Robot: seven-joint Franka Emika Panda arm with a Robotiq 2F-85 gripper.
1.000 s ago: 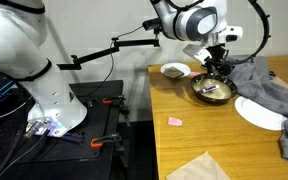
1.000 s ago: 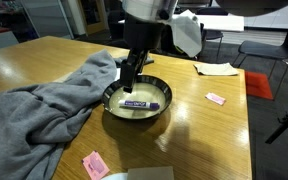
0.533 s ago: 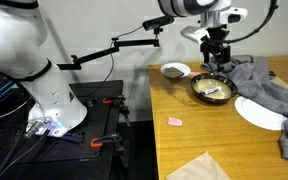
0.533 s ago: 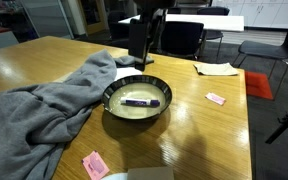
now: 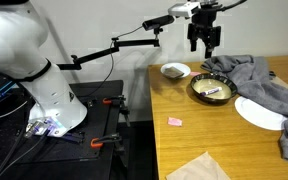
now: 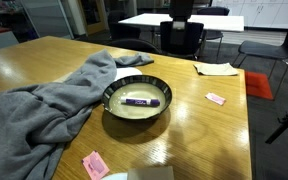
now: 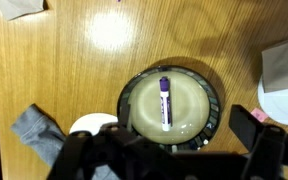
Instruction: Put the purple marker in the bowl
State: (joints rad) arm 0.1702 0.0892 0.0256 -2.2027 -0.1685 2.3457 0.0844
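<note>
The purple marker (image 6: 141, 101) lies flat inside the dark-rimmed bowl (image 6: 112, 95) with the pale beige inside, on the wooden table. It also shows in the wrist view (image 7: 165, 101) inside the bowl (image 7: 216, 95), and in an exterior view (image 5: 214, 91) in the bowl (image 5: 197, 88). My gripper (image 5: 205, 40) is high above the bowl, open and empty. In the wrist view its dark fingers (image 7: 164, 152) frame the lower edge, spread apart with nothing between them.
A grey cloth (image 6: 44, 100) lies beside the bowl and touches its rim. A smaller white bowl (image 5: 175, 71) and a flat white plate (image 5: 258, 113) stand near. Small pink pieces (image 6: 216, 98) and papers (image 6: 216, 68) lie on the table.
My gripper has risen up and sideways from just above the bowl, to the top of one exterior view. The marker stays lying in the bowl.
</note>
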